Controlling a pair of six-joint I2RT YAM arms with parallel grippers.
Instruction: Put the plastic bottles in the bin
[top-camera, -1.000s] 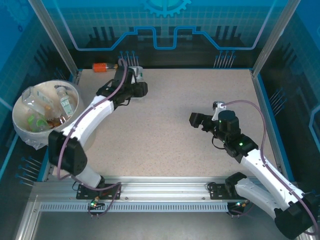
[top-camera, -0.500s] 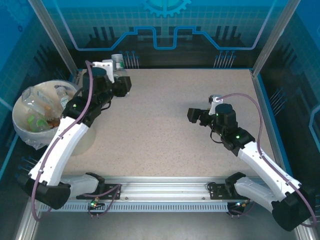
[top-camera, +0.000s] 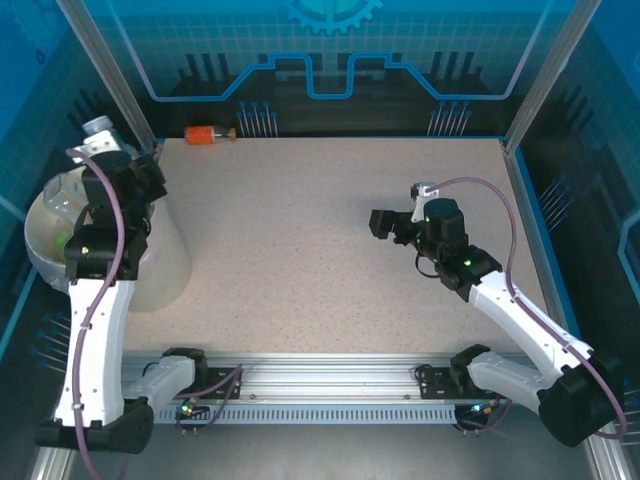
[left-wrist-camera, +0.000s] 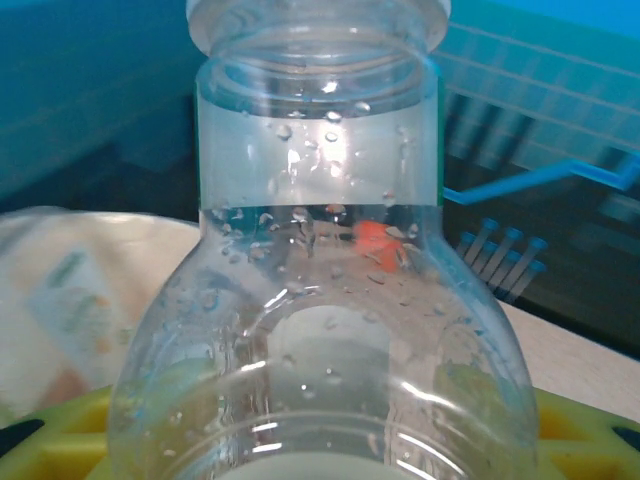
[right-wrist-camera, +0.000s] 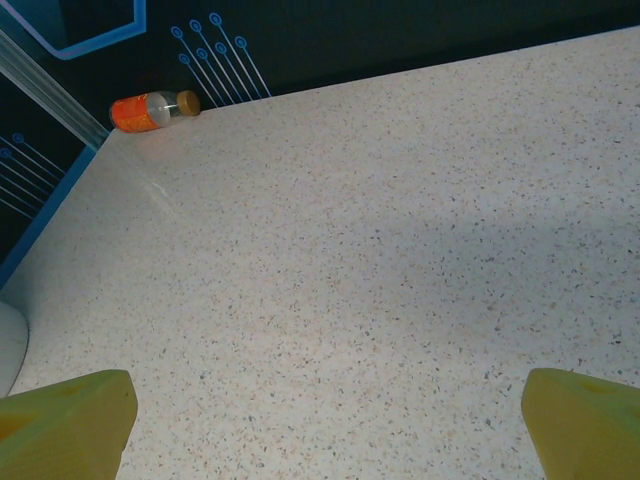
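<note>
Swung over from the table's far edge, the left gripper (top-camera: 103, 148) is now held above the large round cream-white bin (top-camera: 165, 265), clamped on a small clear plastic bottle with white cap (left-wrist-camera: 320, 300). Release should be made only when this bottle is well inside the rim. The right gripper (top-camera: 383, 222) is held wide apart, and a small orange plastic bottle (top-camera: 205, 133) lies at the far edge.
</note>
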